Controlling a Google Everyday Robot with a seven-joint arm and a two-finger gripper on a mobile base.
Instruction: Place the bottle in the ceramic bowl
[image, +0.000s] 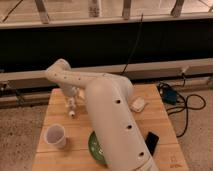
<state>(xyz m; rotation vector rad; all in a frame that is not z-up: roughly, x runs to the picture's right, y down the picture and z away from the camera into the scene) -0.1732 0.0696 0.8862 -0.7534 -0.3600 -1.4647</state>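
The bottle (72, 108) is small, slim and white, and it shows at the left of the wooden table (165, 127) with its round cap toward the front. My gripper (70, 96) hangs open from the bent white arm (107, 120), right over the bottle's far end. I cannot tell whether it touches the bottle. The green ceramic bowl (94, 147) sits at the table's front middle, and the arm's thick link hides most of it.
A white cup (55, 135) stands at the front left of the table. A flat whitish packet (138, 104) lies right of the arm, and a black flat object (151, 142) is at the front right. Cables and a blue device (170, 95) lie off the table's right edge.
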